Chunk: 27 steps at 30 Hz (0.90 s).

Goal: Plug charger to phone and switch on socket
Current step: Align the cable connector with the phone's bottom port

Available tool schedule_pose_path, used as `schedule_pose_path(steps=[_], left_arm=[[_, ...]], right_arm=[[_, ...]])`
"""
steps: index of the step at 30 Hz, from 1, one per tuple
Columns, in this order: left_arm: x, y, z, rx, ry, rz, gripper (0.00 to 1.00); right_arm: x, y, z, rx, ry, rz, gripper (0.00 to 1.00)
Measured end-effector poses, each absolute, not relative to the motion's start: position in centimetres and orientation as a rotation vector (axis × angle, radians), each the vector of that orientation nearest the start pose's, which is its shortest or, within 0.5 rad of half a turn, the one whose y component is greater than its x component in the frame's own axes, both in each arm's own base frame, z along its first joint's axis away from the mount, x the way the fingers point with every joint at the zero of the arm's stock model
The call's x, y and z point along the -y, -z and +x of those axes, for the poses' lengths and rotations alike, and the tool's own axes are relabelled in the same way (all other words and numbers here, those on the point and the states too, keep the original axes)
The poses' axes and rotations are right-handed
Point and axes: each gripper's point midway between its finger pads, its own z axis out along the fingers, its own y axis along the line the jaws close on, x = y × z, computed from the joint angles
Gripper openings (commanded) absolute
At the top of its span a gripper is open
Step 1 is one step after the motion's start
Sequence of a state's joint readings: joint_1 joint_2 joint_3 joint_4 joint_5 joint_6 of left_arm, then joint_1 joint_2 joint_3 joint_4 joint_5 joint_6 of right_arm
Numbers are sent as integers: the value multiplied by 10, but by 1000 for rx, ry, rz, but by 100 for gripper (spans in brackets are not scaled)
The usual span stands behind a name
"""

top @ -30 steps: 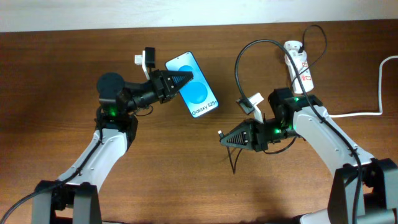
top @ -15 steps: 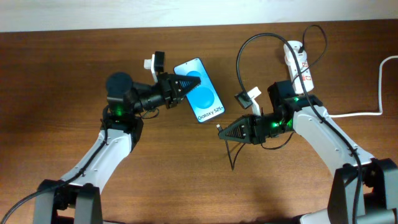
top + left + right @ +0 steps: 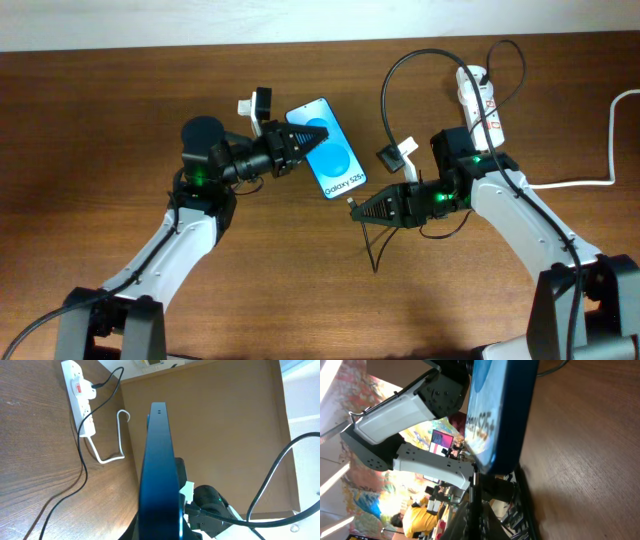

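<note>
The phone, a slim, glossy, black-framed slab with a blue screen, is held over mid-worktop. Its long axis is diagonal, with the lettered end towards the right hand. The left hand is clamped on it. The right hand is closed on the tip of the thin black charger. The white plastic socket lies beyond.

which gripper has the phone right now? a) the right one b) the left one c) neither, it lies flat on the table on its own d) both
b: the left gripper is shut on one long side of the phone, while the right gripper is shut on the charger near its plug tip.
</note>
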State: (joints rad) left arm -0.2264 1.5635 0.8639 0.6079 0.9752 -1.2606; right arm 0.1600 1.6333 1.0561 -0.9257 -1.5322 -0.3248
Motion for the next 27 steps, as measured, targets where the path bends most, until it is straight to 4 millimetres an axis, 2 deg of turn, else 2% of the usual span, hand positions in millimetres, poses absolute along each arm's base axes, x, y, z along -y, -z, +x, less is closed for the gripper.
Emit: schedule_pose_path(steps=[27], left_arm=[[238, -250, 366, -2028, 1850, -103, 0]], right_arm=[[-215, -213, 253, -2077, -2060, -577, 4]])
